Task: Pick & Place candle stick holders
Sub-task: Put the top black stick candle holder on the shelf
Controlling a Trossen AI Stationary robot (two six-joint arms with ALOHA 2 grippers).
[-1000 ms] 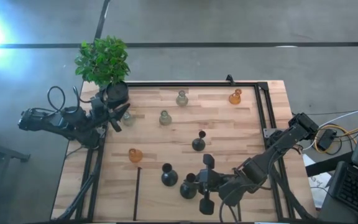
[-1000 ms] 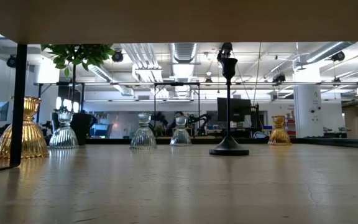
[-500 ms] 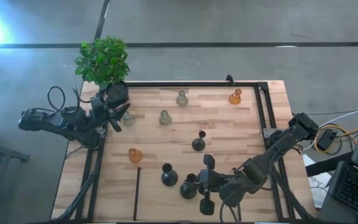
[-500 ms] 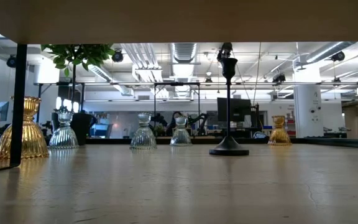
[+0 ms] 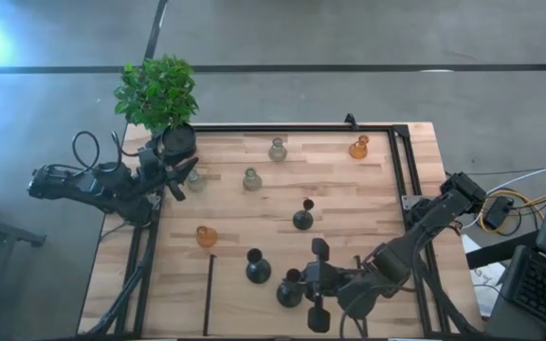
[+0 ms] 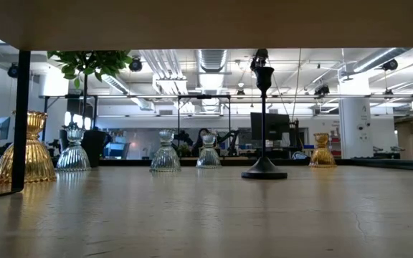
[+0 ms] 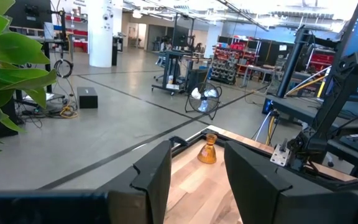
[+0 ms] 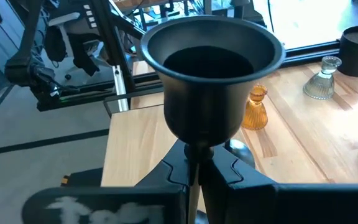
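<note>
Altogether three pale holders (image 5: 251,178), two amber (image 5: 206,236).

It was a big open robotics lab/workshop. Beyond the left claw (image 7: 194,180) lay a polished concrete floor (image 7: 104,118) w/ a white pillar (image 7: 101,31), a floor fan (image 7: 204,99), equipment racks (image 7: 229,62) & cables. Ceiling ducts (image 6: 210,61), strip lights & a monitor (image 6: 267,127) showed behind the wood table (image 6: 206,215).

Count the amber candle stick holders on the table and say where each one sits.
2. One amber holder stands near the table's far right corner; the other amber holder stands toward the near left, beside a black rod. None seems hidden, though the arms cover some tabletop.
</note>
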